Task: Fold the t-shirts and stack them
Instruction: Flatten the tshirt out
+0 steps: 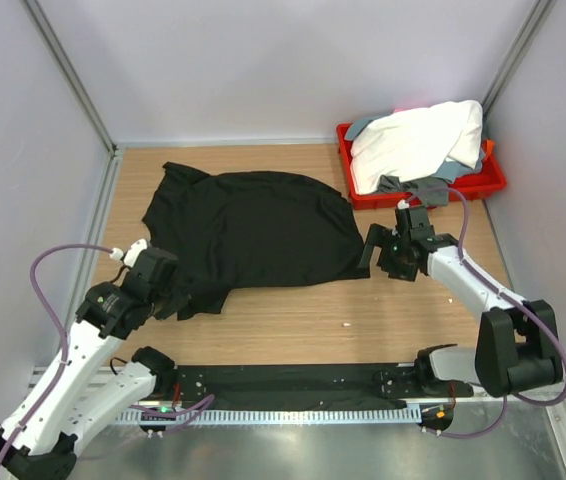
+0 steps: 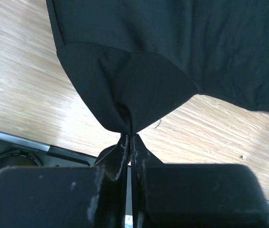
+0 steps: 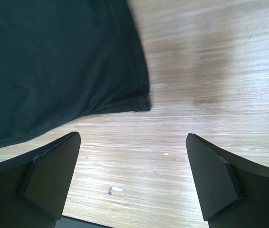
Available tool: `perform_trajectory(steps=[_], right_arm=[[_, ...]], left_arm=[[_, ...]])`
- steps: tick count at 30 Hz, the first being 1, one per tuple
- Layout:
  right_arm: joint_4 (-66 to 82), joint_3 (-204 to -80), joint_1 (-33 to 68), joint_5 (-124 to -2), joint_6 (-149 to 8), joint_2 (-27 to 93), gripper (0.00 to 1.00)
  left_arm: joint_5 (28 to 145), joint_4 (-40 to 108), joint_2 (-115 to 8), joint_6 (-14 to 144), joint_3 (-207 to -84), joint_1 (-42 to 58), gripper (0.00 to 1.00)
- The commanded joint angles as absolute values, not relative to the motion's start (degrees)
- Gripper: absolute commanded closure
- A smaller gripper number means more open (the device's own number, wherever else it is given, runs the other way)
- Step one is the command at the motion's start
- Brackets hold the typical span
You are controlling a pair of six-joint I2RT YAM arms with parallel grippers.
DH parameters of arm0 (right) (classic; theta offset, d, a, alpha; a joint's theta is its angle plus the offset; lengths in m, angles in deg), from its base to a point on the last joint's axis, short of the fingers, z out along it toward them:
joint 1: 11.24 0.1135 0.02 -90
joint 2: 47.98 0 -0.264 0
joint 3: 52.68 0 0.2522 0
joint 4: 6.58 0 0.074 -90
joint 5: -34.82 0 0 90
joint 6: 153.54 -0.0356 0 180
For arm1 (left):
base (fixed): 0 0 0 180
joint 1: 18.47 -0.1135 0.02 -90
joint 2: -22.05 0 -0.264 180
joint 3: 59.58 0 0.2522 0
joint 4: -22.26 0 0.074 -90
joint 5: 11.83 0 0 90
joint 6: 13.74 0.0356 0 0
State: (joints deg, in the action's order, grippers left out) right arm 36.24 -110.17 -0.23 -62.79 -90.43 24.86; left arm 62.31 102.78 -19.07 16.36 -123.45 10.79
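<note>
Since the whole next move hangs on one corner, that's what I'm looking at. Big black soft-fabric short-sleeved t-shirt [image 1: 253, 230] lies spread flat on the left-middle of the wooden table [image 1: 293, 320]. Long axis runs roughly left-to-right imo, w/ the stitched hem at the right end. Left gripper [image 2: 129, 142] is pinched tight on a rounded flap at the shirt's near-left corner, fabric bunched into the jaws. Prob a sleeve but can't swear to it.

Right gripper [image 3: 132, 142] is spread wide w/ nothing in it, hovering over bare wood just beside the near-right hem corner [image 3: 144, 102]. That corner sits just ahead of the open fingers, roughly in line w/ the gap but not between them. So the right arm is the nearer one for that end, obv. I'd say it needs to push fwd toward the left edge and drop before closing.

White fabric t-shirt [image 1: 418, 140] and grey fabric t-shirt [image 1: 403, 187] are heaped in the red plastic tray [image 1: 483, 185] at the far-right corner, not folded yet afaict.
</note>
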Motion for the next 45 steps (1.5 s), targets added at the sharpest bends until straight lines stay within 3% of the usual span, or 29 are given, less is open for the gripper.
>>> perform_trajectory(steps=[1, 6, 10, 12, 17, 20, 21, 29, 37, 38, 39, 40, 41, 42, 44, 45], right_arm=[[34.2, -109.2, 0.7, -63.0, -90.5, 28.3, 0.0], [28.4, -107.5, 1.9, -63.5, -92.1, 33.3, 0.02], [26.4, -108.5, 2.3, -65.0, -92.4, 37.1, 0.23], [25.9, -108.8, 2.9, -65.0, -92.6, 37.3, 0.28], [25.7, -107.8, 4.6, -65.3, -92.9, 36.8, 0.58], [25.5, -106.3, 5.1, -65.4, -92.8, 35.8, 0.82], [25.3, -105.2, 5.1, -65.5, -93.1, 35.5, 0.98], [32.9, -101.2, 6.3, -64.2, -98.3, 19.0, 0.99], [39.2, -97.9, 9.2, -65.2, -102.2, 7.7, 0.99], [39.5, -97.6, 9.4, -65.8, -101.9, 7.4, 0.98], [40.0, -97.2, 9.5, -66.8, -101.7, 7.2, 0.94], [41.3, -97.2, 9.9, -67.0, -101.8, 6.1, 0.84], [42.1, -97.3, 10.2, -67.1, -102.1, 5.2, 0.69], [42.9, -97.6, 10.6, -66.9, -102.9, 4.1, 0.39], [45.7, -100.6, 12.0, -64.3, -103.9, 0.8, 0.19], [46.2, -103.7, 12.5, -63.4, -104.1, 0.4, 0.16]], left_arm=[[59.3, 105.5, -16.2, 14.9, -123.4, 11.0, 1.0], [61.2, 104.8, -16.4, 14.2, -121.2, 11.0, 1.0], [61.6, 104.5, -16.8, 13.9, -120.4, 11.0, 1.0], [61.6, 104.5, -16.7, 13.9, -120.4, 11.0, 1.0], [61.4, 105.5, -16.4, 13.6, -120.3, 11.0, 1.0], [61.5, 107.3, -15.4, 12.7, -119.7, 11.0, 1.0], [61.6, 108.5, -15.1, 12.4, -119.5, 11.1, 1.0], [63.3, 118.3, -10.0, 11.7, -119.7, 11.0, 0.99], [64.9, 119.0, -11.2, 12.6, -120.3, 11.0, 0.89], [65.2, 118.8, -11.7, 13.0, -120.4, 11.0, 0.77], [66.6, 118.7, -12.7, 14.0, -120.7, 11.0, 0.62], [67.2, 118.8, -13.3, 14.4, -122.0, 11.0, 0.36], [67.7, 119.3, -13.7, 14.8, -123.3, 11.1, 0.2], [67.4, 120.4, -14.2, 15.3, -124.7, 11.1, 0.05], [65.3, 121.4, -15.0, 16.4, -130.3, 11.1, 0.0], [63.8, 121.3, -15.5, 16.8, -131.9, 11.0, 0.0]])
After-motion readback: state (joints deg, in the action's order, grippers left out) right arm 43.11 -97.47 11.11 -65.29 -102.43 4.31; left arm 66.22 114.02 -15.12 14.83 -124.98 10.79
